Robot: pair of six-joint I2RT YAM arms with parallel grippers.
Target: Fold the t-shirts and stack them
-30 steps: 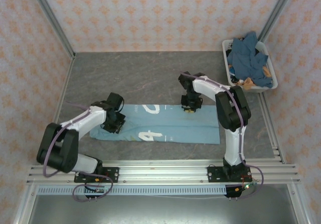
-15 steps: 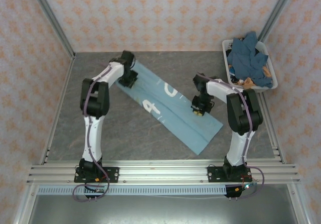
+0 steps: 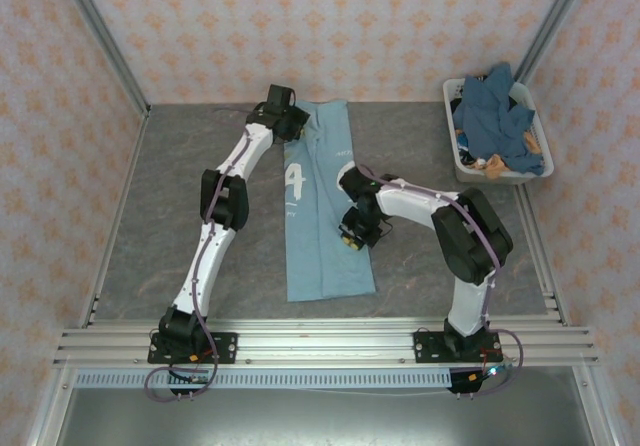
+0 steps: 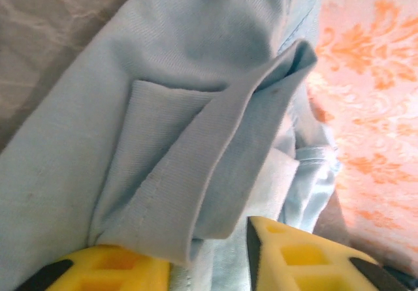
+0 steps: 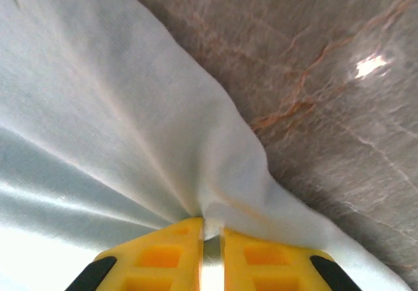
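Observation:
A light sky-blue t-shirt (image 3: 325, 216) lies as a long folded strip running from the back wall toward the front, with a white "4" print on it. My left gripper (image 3: 289, 123) is at the strip's far end, by the back wall. In the left wrist view that gripper (image 4: 219, 265) is opening on a thick fold of the shirt (image 4: 196, 128). My right gripper (image 3: 352, 235) is at the strip's right edge, about halfway along. In the right wrist view it (image 5: 211, 239) pinches a gathered edge of the pale cloth (image 5: 117, 108) just above the table.
A white plastic basket (image 3: 500, 177) at the back right holds several darker blue shirts (image 3: 492, 116). The grey marbled tabletop (image 3: 200, 196) lies bare left of the strip. Patterned walls close in the back and sides; a metal rail runs along the front.
The shirt has swung from a diagonal to a near-to-far strip. My left gripper has carried its end to the back wall; my right gripper has drawn its edge left and nearer.

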